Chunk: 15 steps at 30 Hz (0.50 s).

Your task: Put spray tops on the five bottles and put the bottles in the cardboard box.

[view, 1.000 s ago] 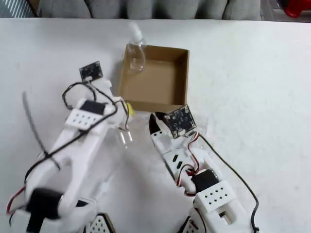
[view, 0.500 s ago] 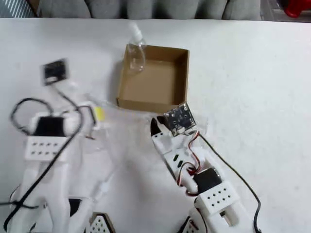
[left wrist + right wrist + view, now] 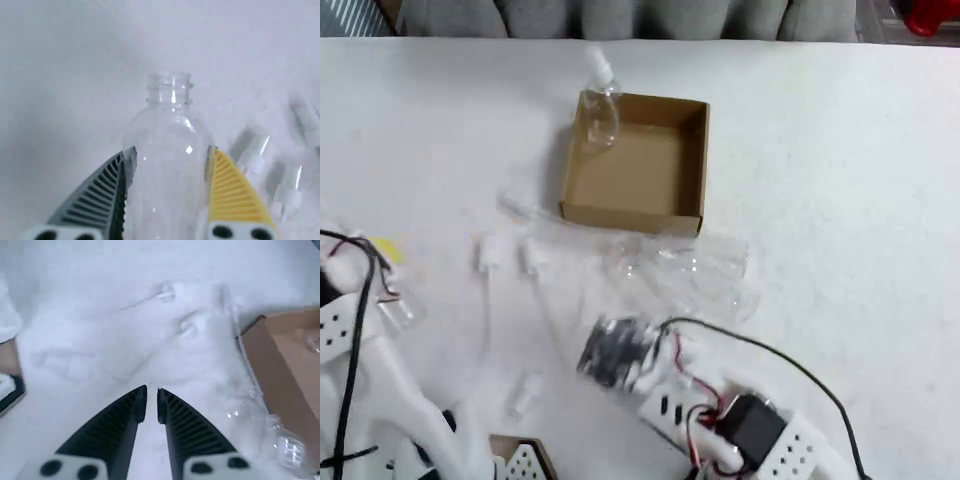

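The white table (image 3: 840, 150) carries the cardboard box (image 3: 632, 214) at its centre. The box is square and open-topped, of matt brown board. One capped bottle (image 3: 601, 108) is leant in its far-left corner.

The left gripper (image 3: 170, 152) is clamped on an uncapped bottle (image 3: 169, 115) at the left edge of the table, with ribbed grey and yellow jaws set against the round body. The right gripper (image 3: 151, 400) is carried empty at the near side, its black ribbed jaws drawn almost together.

Further bottles (image 3: 680, 262) of clear, thin, glossy plastic are laid just beside the near wall of the box. White spray tops (image 3: 485, 255) with slender tubes are scattered to their left.

The step in hand is judged to be capping. The ridged neck of the held bottle should be left exposed. Grip pressure should be limited, since the thin wall is likely to be deformed. A spray top should be taken by its collar, and its tube guided into the neck before the top is turned.
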Motion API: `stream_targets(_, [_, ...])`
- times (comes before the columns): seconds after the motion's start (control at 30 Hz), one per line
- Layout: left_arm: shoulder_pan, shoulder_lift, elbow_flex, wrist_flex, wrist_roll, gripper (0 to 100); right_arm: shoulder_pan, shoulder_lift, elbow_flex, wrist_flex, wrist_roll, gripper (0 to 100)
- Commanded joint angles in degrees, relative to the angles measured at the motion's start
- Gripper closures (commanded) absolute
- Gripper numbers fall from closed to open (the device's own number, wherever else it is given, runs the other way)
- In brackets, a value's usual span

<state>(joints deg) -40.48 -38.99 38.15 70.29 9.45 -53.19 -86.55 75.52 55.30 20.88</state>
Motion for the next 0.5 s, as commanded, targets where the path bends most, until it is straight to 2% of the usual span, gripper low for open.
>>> stream_targets(0.0, [-4.7, -2.2, -4.7, -4.0, -1.9, 98, -9.3, -1.2, -3.5, 3.3, 4.3, 97.6])
stream_targets(0.2, [-9.2, -2.2, -4.7, -8.4, -5.2, 98, -16.0, 6.7, -3.5, 1.6, 4.4, 85.7])
stream_targets(0.37, [-11.2, -2.2, -4.7, -11.6, -5.4, 98, -23.0, 18.2, -3.4, -5.3, 4.5, 84.1])
stream_targets(0.47, [-12.5, -2.2, -4.7, -13.1, -5.5, 98, -23.2, 24.0, -3.4, -10.9, 11.4, 84.0])
